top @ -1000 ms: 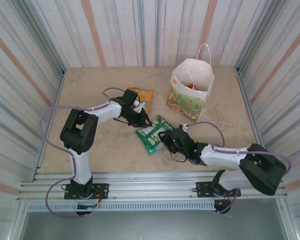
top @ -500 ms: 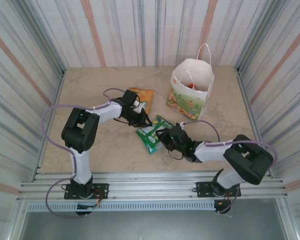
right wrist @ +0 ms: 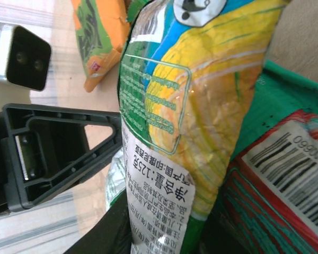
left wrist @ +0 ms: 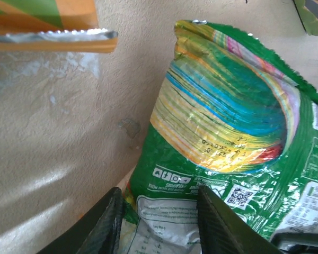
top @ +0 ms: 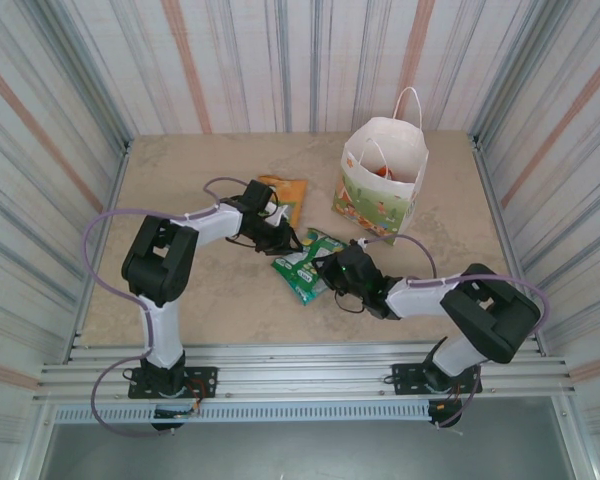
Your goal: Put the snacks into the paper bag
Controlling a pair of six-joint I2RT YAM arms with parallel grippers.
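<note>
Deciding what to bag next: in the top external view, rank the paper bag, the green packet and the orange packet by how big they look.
1. paper bag, clearly the largest.
2. green packet.
3. orange packet, the smallest.
Both packets are partly covered, so the order of those two is less sure.

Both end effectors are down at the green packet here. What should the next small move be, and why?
Probably the right end effector should make sure of its grip and lift the green packet a little while the left end effector backs off: both straddle that one packet, and the paper bag stands open beyond it.
</note>
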